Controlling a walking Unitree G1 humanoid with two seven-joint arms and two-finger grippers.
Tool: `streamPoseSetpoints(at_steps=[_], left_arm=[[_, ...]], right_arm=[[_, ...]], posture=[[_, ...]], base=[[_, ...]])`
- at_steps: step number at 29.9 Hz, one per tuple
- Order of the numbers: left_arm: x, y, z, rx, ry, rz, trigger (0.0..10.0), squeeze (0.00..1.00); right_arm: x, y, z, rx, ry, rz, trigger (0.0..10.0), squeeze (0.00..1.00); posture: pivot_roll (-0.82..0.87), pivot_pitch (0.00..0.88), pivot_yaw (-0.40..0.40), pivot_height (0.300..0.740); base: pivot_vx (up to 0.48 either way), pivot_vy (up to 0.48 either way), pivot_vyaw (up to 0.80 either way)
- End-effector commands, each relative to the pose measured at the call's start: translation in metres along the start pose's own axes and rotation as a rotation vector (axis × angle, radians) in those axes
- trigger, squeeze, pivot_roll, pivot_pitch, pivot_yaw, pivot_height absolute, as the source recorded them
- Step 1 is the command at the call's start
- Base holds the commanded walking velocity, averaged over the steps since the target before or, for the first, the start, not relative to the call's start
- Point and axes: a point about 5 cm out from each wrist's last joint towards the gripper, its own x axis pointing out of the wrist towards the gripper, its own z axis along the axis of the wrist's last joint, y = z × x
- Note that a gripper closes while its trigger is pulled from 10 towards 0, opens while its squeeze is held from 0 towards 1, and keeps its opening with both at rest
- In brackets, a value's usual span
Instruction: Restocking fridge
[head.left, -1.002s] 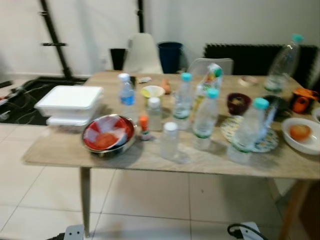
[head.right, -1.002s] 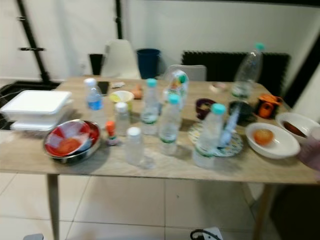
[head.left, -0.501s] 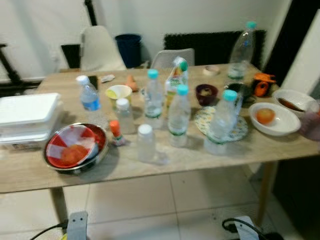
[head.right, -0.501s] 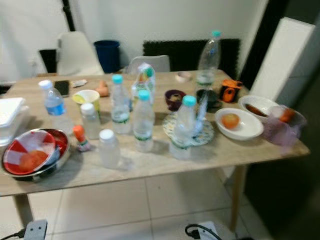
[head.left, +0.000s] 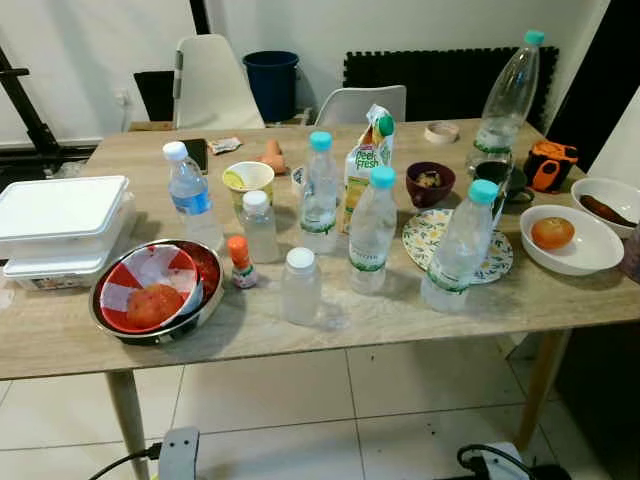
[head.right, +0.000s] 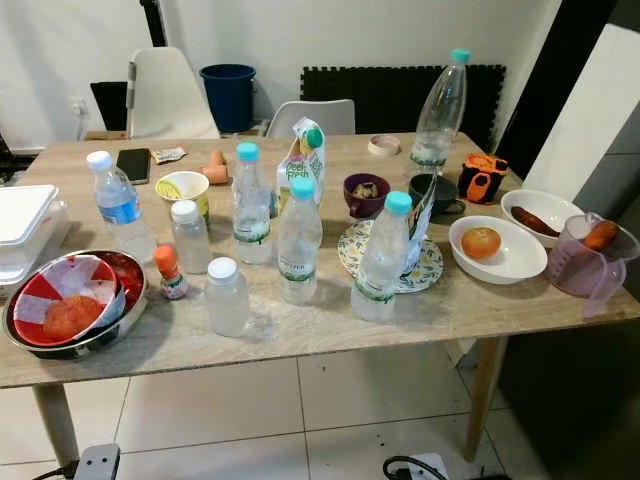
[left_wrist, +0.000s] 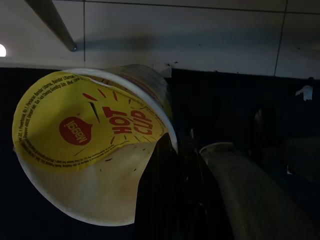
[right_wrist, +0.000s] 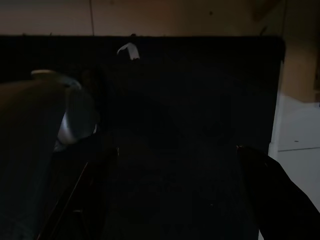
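Yellow-lidded noodle cup (left_wrist: 90, 145), lid peeled

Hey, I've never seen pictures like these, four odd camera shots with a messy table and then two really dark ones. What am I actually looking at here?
These come from a walking humanoid robot that is restocking a fridge. The two bright pictures are from the twin cameras on its head, looking down at the same wooden table. On it stand several water bottles, a juice carton, a metal bowl with a tomato inside, stacked white boxes and a white dish with a round orange fruit.

The two dark pictures are from cameras on the robot's wrists, with its arms hanging low in shadow. The left gripper holds a noodle cup with a yellow lid, above the tiled floor. The right gripper seems open, holding nothing.
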Motion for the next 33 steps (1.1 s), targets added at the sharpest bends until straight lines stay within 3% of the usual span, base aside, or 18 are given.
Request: streamPoseSetpoints(at_steps=[1,13,20,33], left_arm=[[-0.001,-0.002,-0.014,-0.006,0.037,0.0,10.0,0.0],[-0.003,-0.011,-0.033,0.002,0.083,-0.027,10.0,0.0],[-0.002,-0.012,-0.027,0.011,0.073,-0.035,10.0,0.0],[-0.001,-0.012,-0.022,0.023,0.062,-0.041,10.0,0.0]], right_arm=[[0.0,0.003,0.001,-0.021,-0.004,0.014,10.0,0.0],[0.0,0.005,-0.007,-0.052,0.017,0.024,10.0,0.0],[-0.001,0.001,-0.006,-0.054,0.017,0.016,10.0,0.0],[0.0,0.006,-0.007,-0.057,0.024,0.028,10.0,0.0]], posture=[[-0.03,0.072,-0.026,0.74],[-0.03,0.06,-0.023,0.74],[-0.04,0.06,-0.019,0.74],[-0.03,0.066,-0.015,0.74]], base=[[0.0,-0.356,0.0],[0.0,-0.381,0.0],[0.0,-0.416,0.0],[0.0,-0.43,-0.76]])
